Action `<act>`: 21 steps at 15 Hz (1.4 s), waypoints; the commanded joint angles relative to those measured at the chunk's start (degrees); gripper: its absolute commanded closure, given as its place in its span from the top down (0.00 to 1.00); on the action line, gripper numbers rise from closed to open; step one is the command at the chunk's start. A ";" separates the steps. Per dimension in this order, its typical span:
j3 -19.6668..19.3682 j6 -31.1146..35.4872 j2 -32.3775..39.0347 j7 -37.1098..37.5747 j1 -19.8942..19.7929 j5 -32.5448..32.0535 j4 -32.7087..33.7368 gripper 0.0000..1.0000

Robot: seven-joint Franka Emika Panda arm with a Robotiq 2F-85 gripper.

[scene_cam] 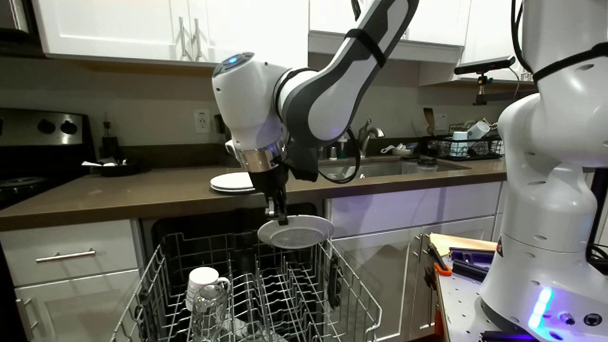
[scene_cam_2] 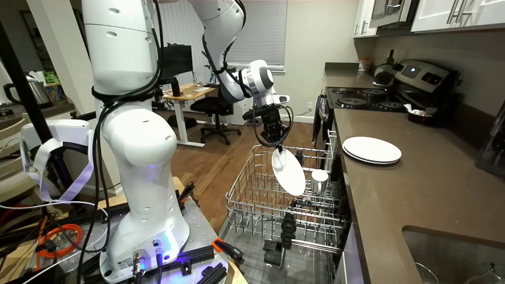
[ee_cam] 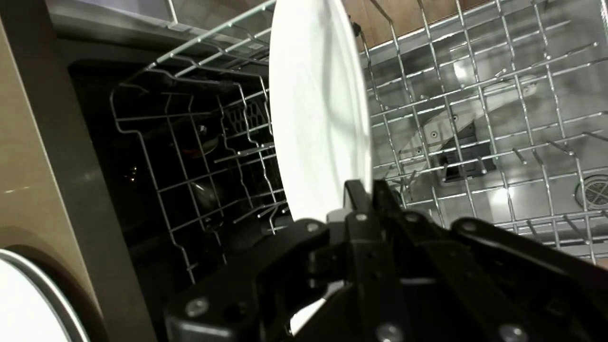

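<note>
As the tool (ee_cam: 369, 190) clamps a white plate (scene_cam_2: 288, 172), the robot's base label (scene_cam_2: 125, 263) is illegible.

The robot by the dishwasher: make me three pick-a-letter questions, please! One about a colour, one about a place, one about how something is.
1. What colour is the mug in the rack?
A) red B) white C) green

2. Where is the plate stack?
A) on the counter B) in the rack C) under the mug

3. How is the gripper?
A) wide open B) holding the mug C) shut on a plate

1 B: both exterior views show it white. 2 A: both exterior views show it lying there. 3 C: the wrist view shows its jaws pinching the plate's edge.
</note>
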 commanded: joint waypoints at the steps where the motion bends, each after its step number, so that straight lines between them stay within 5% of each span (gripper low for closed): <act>1: -2.71 -2.22 -1.70 5.79 0.21 -4.57 1.82 0.07; 2: -1.61 -0.30 -0.16 1.63 0.36 -1.02 0.53 0.07; 14: -1.96 0.47 0.01 2.15 0.71 -1.58 -0.14 0.07; 21: 1.14 2.05 -0.38 -6.22 2.18 5.58 -4.43 0.06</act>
